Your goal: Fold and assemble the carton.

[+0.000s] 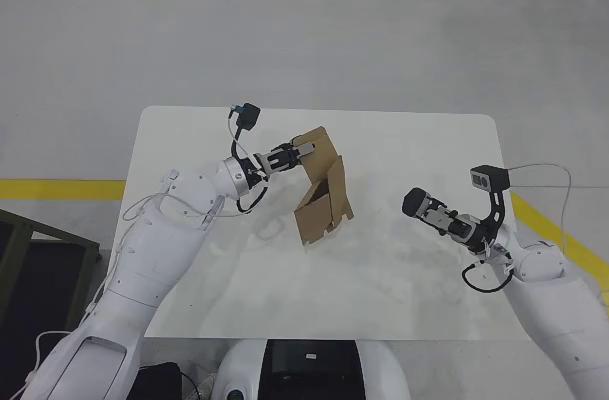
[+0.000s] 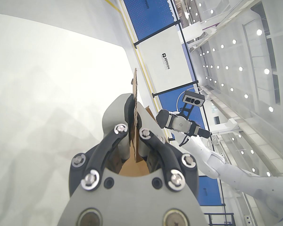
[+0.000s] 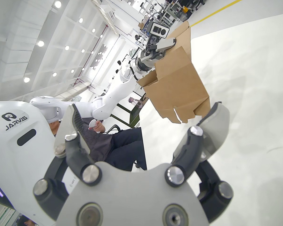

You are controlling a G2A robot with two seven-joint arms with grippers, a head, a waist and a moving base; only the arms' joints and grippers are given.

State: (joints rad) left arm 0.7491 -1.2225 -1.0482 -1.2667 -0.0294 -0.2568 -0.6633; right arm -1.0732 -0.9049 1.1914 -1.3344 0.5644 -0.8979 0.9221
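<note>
A brown cardboard carton [image 1: 322, 198] hangs half-unfolded from my left gripper above the middle of the white table [image 1: 384, 290], its flaps loose [image 3: 179, 88]. My left gripper [image 1: 306, 150] is shut on the carton's upper edge; the thin corrugated edge [image 2: 135, 109] sits pinched between its fingers. The left gripper [image 3: 169, 42] shows on the top flap in the right wrist view too. My right gripper [image 1: 414, 203] hovers to the right of the carton, apart from it, open with nothing between its fingers [image 3: 217, 118].
The table's right half and front stretch are bare around the right arm. A yellow floor line [image 1: 54, 188] runs past the table on both sides. A dark rack [image 1: 14, 270] stands off the table's left edge.
</note>
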